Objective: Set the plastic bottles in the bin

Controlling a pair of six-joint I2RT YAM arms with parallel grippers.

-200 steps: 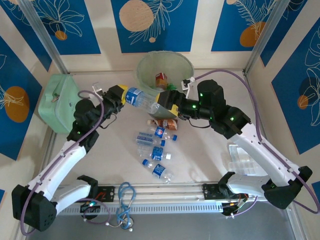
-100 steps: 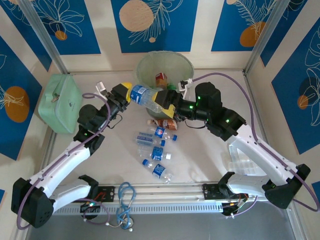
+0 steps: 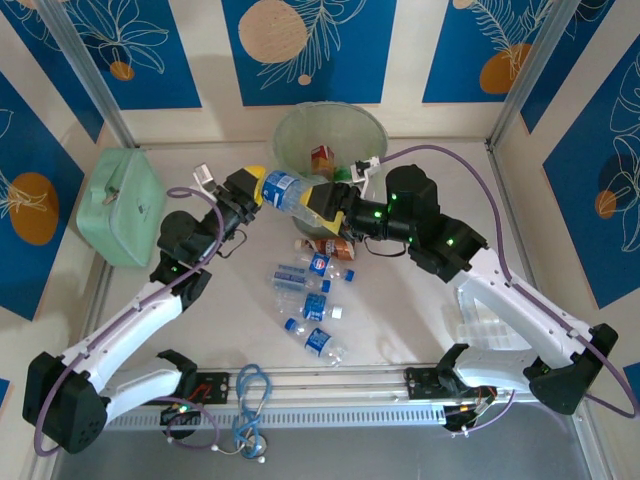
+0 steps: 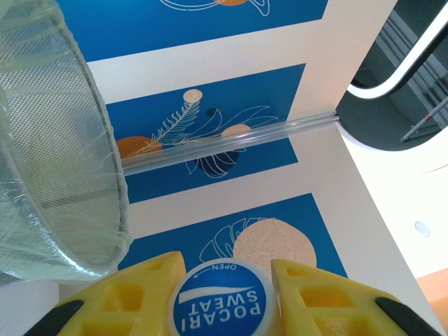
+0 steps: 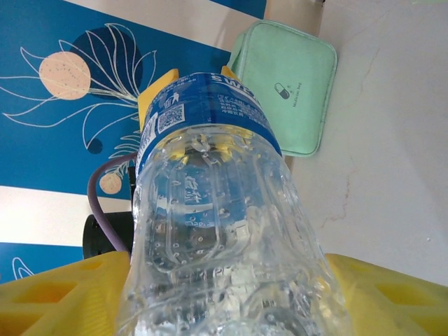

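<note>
A clear plastic bottle [image 3: 290, 193] with a blue label hangs level in the air just in front of the bin [image 3: 300, 125], between both arms. My left gripper [image 3: 252, 187] is shut on its blue-and-white cap [image 4: 222, 304]; the yellow fingers [image 4: 133, 294] flank the cap, with the bin's rim [image 4: 77, 175] to the left. My right gripper [image 3: 328, 207] is closed round the bottle's ribbed lower body [image 5: 224, 231], a yellow finger [image 5: 63, 294] pressing each side. Several more bottles [image 3: 305, 280] lie on the table below. A brown-labelled bottle [image 3: 321, 158] lies in front of the bin.
A flat mint-green case [image 3: 120, 205] lies at the far left, also seen as the mint-green case [image 5: 287, 91] behind the bottle. A clear plastic tray [image 3: 490, 320] sits at the right. Cables [image 3: 250, 395] hang at the near rail.
My left arm lifted the bottle up and right toward the bin. My right gripper came in from the right and its fingers closed onto the bottle's lower body.
</note>
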